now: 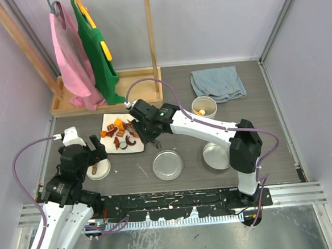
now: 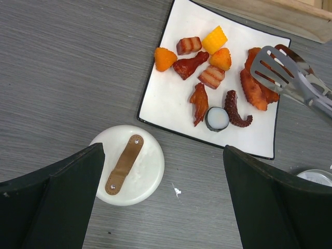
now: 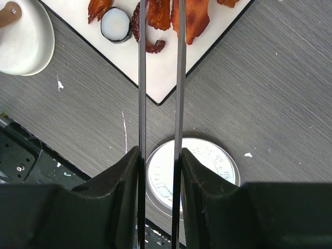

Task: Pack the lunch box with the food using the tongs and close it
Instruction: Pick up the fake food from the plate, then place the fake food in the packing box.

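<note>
The food [image 2: 212, 78] lies as several small orange, brown and red pieces plus one black-and-white roll [image 3: 115, 23] on a white square plate [image 1: 111, 145]. My right gripper [image 3: 160, 155] [image 1: 145, 127] is shut on the tongs [image 3: 141, 78], whose two thin arms reach over the plate; their slotted head [image 2: 280, 70] hovers at an orange-brown piece. The left gripper [image 2: 163, 207] [image 1: 91, 155] stands open and empty above the white lid with a brown handle [image 2: 127, 165]. The white tub [image 1: 203, 106] stands at the back right. One round steel part [image 1: 167, 164] lies under the tongs' grip.
A second round steel part [image 1: 214, 155] sits by the right arm, partly hidden. A folded blue cloth [image 1: 218, 84] lies at the back right. A wooden rack base [image 1: 146, 80] with pink and green garments hanging stands behind the plate.
</note>
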Controlling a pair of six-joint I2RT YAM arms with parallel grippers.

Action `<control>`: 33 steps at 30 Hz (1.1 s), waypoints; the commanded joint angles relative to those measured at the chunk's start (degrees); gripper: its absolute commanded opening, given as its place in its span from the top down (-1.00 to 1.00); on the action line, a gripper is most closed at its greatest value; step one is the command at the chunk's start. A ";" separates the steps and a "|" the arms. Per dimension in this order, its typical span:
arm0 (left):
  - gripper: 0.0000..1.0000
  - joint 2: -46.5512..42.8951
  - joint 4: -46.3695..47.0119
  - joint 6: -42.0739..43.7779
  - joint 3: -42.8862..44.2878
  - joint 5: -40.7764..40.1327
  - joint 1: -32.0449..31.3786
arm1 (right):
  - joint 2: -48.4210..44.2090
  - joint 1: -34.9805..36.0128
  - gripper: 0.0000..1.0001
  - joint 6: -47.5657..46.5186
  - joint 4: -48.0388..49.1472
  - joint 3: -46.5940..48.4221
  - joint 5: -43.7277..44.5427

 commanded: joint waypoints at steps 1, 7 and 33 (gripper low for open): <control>-0.96 -0.11 1.37 -0.08 1.53 -0.66 0.21 | -5.88 0.18 0.38 1.71 4.19 -1.04 1.81; -0.96 -0.38 1.37 -0.19 1.44 -0.95 0.25 | -10.71 -0.62 0.35 4.28 6.01 -3.74 5.39; -0.96 0.59 1.59 -0.20 1.34 -0.20 0.33 | -32.14 -26.86 0.31 0.54 -4.21 -11.61 8.53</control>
